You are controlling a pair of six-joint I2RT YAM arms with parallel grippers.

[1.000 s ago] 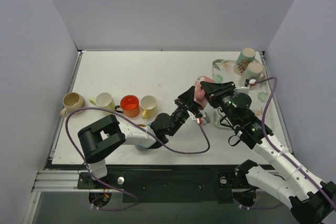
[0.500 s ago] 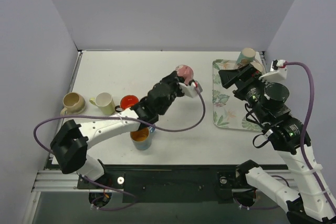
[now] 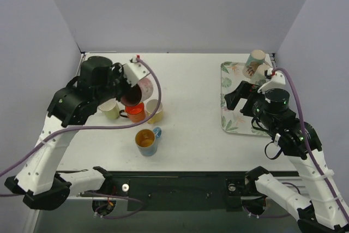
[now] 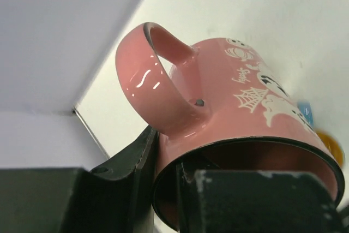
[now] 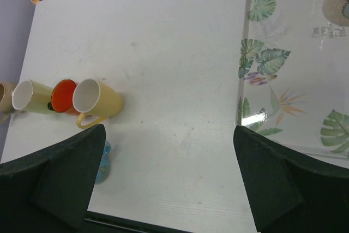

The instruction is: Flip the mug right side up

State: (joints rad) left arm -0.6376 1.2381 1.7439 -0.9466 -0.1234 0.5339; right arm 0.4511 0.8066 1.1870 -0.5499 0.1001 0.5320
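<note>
Pink mug point(image 4: 234, 96): glazed ceramic, so stiff, slick, fairly heavy for a two-finger pinch, and it would chip or break if dropped. The best holds are the rim wall, one finger inside and one outside, or the handle point(image 4: 155, 91); the rounded body is too smooth and wide. It is off the table point(image 3: 185, 80), carried in the left gripper point(image 4: 166, 189) with its mouth toward the wrist and its base pointing away past the fingertips. The handle sits just beyond the outer finger, on the upper side. It looks tipped on its side rather than upright, though the exact angle is hard to read from the top view.

Left fingers point(image 4: 248, 200): closed down to wall thickness, clamped on the rim, one pad inside the cup and the other against the outside just below the handle root. Only a narrow strip is gripped, so I judge a slip risk when the wrist rolls. The orange mug point(image 3: 134, 112) and yellow mug point(image 3: 154, 110) lie below the fingers, and the blue mug point(image 3: 146, 140) is further toward the base.

Right gripper point(image 5: 168, 135): fingers point(image 5: 60, 181) spread wide, holding and touching nothing, with bare table between them and the leaf-print tray point(image 5: 283, 107) by the right finger.
</note>
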